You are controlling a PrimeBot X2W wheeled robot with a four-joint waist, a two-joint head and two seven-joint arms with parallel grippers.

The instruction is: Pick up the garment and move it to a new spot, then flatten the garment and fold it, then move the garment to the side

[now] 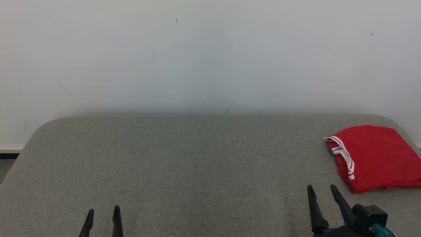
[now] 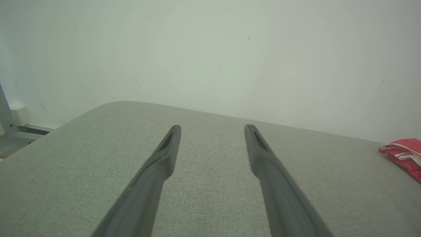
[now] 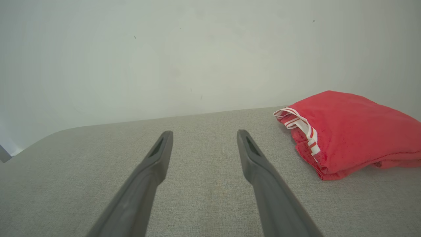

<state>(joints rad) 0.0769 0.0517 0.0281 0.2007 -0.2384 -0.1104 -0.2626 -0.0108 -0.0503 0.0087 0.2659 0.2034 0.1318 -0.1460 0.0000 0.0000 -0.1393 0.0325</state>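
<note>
The garment (image 1: pixel 375 158) is red with white-striped trim and lies folded in a compact bundle at the far right of the grey fabric table (image 1: pixel 184 164). The right wrist view has the garment (image 3: pixel 352 131) off to the right of its fingers, and a corner of the garment (image 2: pixel 403 153) reaches the right edge of the left wrist view. My right gripper (image 1: pixel 322 189) stands open just left of and nearer than the bundle, apart from it. My left gripper (image 1: pixel 103 210) is open at the lower left, with nothing between its fingers.
A plain white wall (image 1: pixel 210 56) rises right behind the table's far edge. The table's far corners are rounded. A strip of floor and baseboard (image 1: pixel 8 151) shows past the left corner. A pale frame piece (image 2: pixel 10 118) stands at the left of the left wrist view.
</note>
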